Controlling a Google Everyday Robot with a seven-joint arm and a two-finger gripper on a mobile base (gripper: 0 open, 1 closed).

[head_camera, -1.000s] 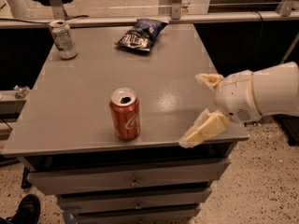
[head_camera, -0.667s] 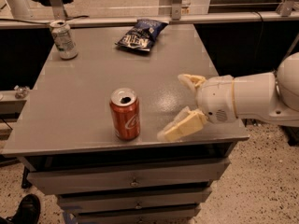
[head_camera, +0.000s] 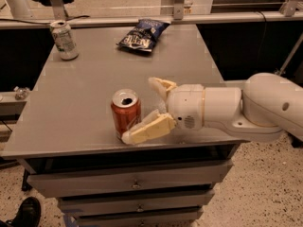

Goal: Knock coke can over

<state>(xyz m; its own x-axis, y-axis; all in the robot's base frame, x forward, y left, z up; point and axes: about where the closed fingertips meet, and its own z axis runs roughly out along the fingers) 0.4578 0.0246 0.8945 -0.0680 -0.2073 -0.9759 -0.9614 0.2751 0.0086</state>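
Coke can (head_camera: 125, 115) is standing upright near the front edge of the grey table (head_camera: 71, 103), and the gripper (head_camera: 140, 109) sits right at its right side, jaws spread wide, the nearer finger (head_camera: 149, 128) crossing in front of its base.

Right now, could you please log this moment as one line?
red-orange aluminium coke can: upright, near grey table front edge | gripper: open, beside can's right

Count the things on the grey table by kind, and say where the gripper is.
Cans: 2 (coke can, silver-white can)
Snack bags: 1 (dark chip bag)
Total: 3
The gripper is low beside the coke can, with its fingers open.
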